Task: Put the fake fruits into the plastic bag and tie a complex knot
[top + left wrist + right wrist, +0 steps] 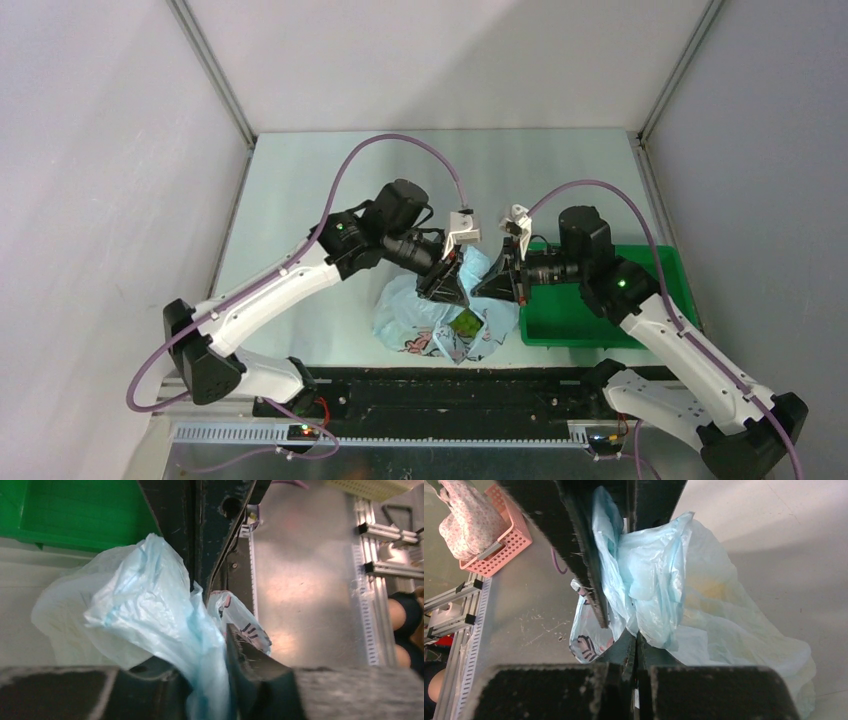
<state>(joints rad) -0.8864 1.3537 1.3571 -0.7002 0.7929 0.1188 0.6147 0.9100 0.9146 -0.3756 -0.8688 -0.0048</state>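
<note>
Beside the plastic bag (408,316), seemingly touching: green tray (600,342).

Left arm (262,295) and right arm (672,340): white shells, chunky black joints, a tiny green light (341,227) on each. A purple cable (400,136) loops off each one. Fingers (539,690) are black, pads all scuffed and fuzzy.

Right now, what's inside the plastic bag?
Through the plastic bag, a green patch shows, likely the grapes, and a faint yellow tint, maybe the pear. Crumpled film hides their shapes and anything else.
</note>
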